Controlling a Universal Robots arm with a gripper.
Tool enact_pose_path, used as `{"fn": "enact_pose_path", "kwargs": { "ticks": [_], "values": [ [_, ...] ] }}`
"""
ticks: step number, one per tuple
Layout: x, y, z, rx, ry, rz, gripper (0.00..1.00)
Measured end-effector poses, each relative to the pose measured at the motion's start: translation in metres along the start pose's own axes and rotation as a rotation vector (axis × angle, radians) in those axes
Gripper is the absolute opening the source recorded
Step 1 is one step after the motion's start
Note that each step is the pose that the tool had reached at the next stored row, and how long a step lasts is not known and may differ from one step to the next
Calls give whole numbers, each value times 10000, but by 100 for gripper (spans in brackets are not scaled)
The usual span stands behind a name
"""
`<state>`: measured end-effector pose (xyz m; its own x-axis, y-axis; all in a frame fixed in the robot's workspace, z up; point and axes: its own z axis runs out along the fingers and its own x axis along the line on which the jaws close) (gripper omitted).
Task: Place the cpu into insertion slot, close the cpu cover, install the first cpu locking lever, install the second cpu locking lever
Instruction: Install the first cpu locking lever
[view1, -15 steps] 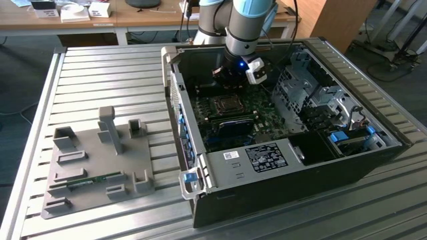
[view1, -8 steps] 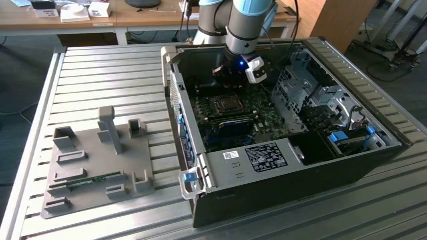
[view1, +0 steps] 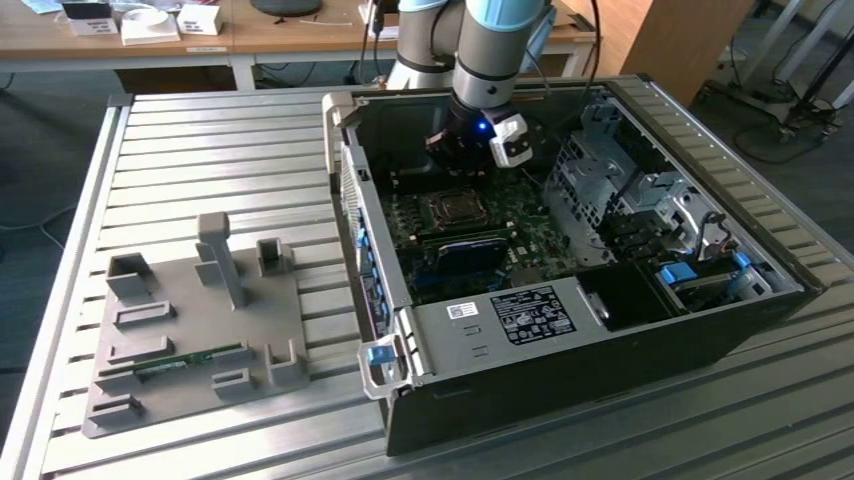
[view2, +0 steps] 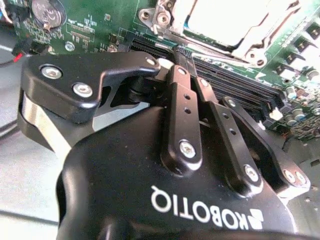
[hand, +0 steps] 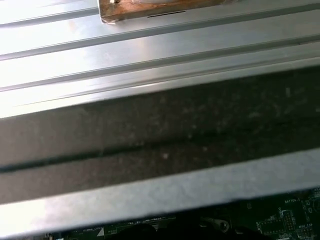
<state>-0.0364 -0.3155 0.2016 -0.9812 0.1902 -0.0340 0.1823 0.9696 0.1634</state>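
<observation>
Arm (view1: 481, 50) reached down into the open case (view1: 561, 385), which lay on the slatted table (view1: 214, 160). Gripper (view1: 461, 165) hung inside the case over the green board (view1: 527, 235), near the slot (view1: 450, 210). Couldn't tell from the exterior view if it touched anything.

In the second wrist view the fingers (view2: 180, 115) looked pressed together, w/ nothing visibly clamped btw them. Beyond the tips ran the long black RAM slots (view2: 235, 85), and past those sat the slot. The cpu (view2: 220, 17) was in it, a bright silvery square, and the cover (view2: 245, 46) looked to be lying flat around it as a metal frame. A coin battery (view2: 47, 11) sat on the board off to one side.

The first wrist view showed table slats, a dark wall of the case and a thin strip of board.

A grey fixture (view1: 187, 330) stood on the table at the exterior view's left, well apart from the case. A silvery grey box w/ a white label (view1: 534, 315) sat in the case on the near side of the board.
</observation>
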Motion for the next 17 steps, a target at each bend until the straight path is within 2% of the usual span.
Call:
{"fn": "enact_pose_path", "kwargs": {
  "ticks": [6,17],
  "values": [
    [9,4,1,7,-40,243,11],
    [35,24,0,13,-58,354,11]
  ]
}}
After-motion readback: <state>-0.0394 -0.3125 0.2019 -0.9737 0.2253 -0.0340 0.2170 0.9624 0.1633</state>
